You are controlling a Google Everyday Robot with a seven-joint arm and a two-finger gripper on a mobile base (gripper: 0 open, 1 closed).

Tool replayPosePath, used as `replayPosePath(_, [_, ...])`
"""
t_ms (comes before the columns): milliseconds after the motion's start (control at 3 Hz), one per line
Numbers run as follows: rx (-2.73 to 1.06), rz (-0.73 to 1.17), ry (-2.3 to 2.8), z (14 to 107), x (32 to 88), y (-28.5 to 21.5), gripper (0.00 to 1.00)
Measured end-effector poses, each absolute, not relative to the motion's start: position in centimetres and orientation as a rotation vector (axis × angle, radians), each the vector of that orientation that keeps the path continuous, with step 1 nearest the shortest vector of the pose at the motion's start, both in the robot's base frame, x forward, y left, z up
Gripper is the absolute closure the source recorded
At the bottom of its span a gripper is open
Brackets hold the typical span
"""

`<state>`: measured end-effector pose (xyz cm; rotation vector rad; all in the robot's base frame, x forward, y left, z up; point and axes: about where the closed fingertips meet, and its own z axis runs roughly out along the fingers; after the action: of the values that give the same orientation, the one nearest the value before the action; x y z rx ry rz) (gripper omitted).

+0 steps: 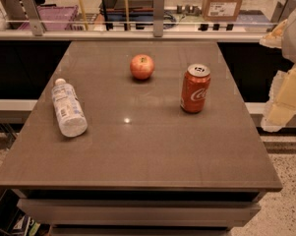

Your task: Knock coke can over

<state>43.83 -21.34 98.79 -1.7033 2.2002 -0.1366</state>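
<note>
The coke can (pixel 195 88) stands upright on the right part of the brown table (pixel 137 156). It is red-orange with white script and a silver top with a pull tab. My gripper (pixel 283 102) shows as pale yellow and white shapes at the right edge of the view. It is beyond the table's right side, well to the right of the can and apart from it.
A red apple (pixel 142 66) sits at the table's back middle, left of the can. A clear plastic water bottle (pixel 68 107) lies on its side at the left. A glass railing (pixel 157 14) and cardboard boxes (pixel 221 4) stand behind the table.
</note>
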Motion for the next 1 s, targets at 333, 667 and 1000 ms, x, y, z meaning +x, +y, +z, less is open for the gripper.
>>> replayPosePath(333, [-1.702, -0.137, 2.198, 98.9, 43.8, -21.3, 0.00])
replayPosePath(667, [-1.633, -0.072, 2.180, 99.5, 43.9, -22.1, 0.00])
replayPosePath(1000, [-1.457, 0.070, 2.152, 100.6, 44.4, -23.6, 0.00])
